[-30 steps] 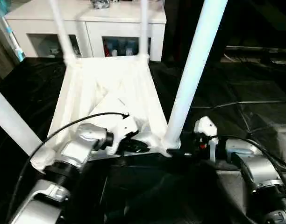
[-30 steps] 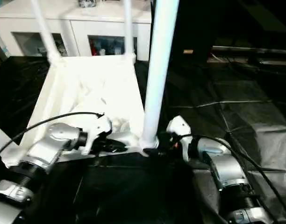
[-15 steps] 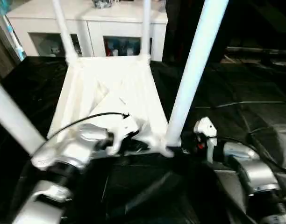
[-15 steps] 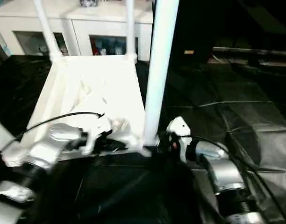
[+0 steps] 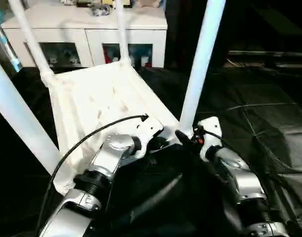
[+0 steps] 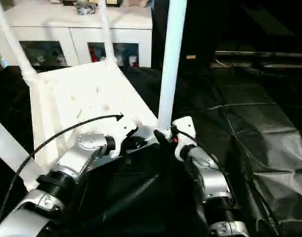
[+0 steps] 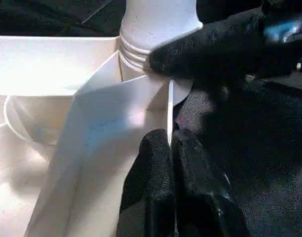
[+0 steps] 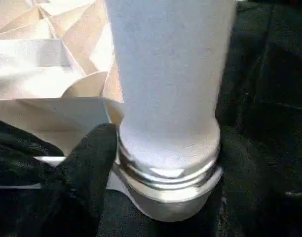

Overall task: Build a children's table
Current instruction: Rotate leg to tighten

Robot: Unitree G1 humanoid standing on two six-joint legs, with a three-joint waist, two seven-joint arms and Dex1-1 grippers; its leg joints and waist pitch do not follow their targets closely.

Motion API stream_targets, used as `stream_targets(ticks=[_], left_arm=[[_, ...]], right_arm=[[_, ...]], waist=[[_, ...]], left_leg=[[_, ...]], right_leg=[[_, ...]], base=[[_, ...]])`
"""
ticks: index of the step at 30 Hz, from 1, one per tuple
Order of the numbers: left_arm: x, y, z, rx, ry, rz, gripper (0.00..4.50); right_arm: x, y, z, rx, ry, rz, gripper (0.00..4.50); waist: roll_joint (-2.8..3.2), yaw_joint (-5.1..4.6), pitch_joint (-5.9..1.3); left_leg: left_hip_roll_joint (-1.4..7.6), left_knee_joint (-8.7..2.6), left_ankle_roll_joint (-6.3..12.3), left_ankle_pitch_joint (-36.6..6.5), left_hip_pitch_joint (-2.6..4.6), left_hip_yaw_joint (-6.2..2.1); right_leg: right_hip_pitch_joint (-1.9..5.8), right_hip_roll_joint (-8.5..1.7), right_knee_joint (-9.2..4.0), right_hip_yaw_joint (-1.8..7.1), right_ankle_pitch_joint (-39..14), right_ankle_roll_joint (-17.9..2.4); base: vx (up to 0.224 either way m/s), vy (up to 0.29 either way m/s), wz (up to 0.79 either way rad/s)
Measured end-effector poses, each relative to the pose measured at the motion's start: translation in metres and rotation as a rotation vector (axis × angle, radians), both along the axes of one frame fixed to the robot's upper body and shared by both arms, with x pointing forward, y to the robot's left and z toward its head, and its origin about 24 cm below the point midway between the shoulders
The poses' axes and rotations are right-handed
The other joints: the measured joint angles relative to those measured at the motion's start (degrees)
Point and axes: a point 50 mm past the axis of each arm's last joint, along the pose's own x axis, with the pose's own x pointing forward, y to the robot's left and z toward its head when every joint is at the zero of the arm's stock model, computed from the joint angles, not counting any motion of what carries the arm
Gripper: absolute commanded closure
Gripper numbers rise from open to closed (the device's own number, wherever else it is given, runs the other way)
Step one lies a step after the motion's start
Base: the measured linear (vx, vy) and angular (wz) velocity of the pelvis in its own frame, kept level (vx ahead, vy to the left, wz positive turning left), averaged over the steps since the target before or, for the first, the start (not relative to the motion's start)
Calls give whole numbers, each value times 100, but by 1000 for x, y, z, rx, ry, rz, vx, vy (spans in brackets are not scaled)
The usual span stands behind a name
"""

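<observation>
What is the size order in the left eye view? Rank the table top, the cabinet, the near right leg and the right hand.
1. Table top.
2. Cabinet, though it stands farthest back.
3. Near right leg, cut off at the picture's top.
4. Right hand.

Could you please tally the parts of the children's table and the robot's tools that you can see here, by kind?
Table legs, standing up from the corner sockets: 4
Table top, lying upside down: 1
Robot tools: 2, left tool and right tool
Total: 7
</observation>
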Motion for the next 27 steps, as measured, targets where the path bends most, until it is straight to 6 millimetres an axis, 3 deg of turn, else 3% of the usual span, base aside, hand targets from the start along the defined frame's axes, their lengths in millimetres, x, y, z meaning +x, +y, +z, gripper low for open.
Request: stream_targets(ticks=[3,11,17,20,21,25,27], left_arm=[[-1,2,2,-5,8,-33,450],[-14,34,8,-11,51,-238,450],[-20,45,11,-9,86,-331,450],[-21,52,12,-3,100,-350,450],[-22,52,12,-5,101,-355,450],[-22,53,12,-2,101,-358,450],[-22,54,13,-3,100,-356,450]], right_arm=[[-3,-11,4,-16,-2,89,59],[-17,-29,14,-73,19,437,59],[-21,-26,15,-65,29,550,59],[-23,-25,16,-49,39,594,59],[-23,-25,16,-44,41,602,85],[-23,-25,17,-33,41,614,97],[-23,-24,18,-25,38,616,124]], waist=[[5,18,-2],[19,39,-1],[16,200,1],[16,215,1],[4,214,8],[-12,213,18],[-32,203,27]], left_leg=[[0,-2,0,0,-17,-1],[12,-20,35,14,-61,-9],[12,-10,40,14,-109,-6],[14,10,40,14,-131,-7],[14,12,40,15,-131,-6],[16,24,40,15,-132,-5],[16,26,40,15,-131,-5]], right_leg=[[-6,0,0,-2,9,-14],[-43,7,2,-20,6,-10],[-86,5,9,-23,5,-13],[-103,4,20,-22,7,-13],[-103,3,24,-22,8,-13],[-102,3,30,-21,9,-15],[-102,2,37,-20,10,-15]], base=[[0,0,0],[0,0,0],[0,0,0],[0,0,0],[0,0,0],[0,0,0],[0,0,0]])
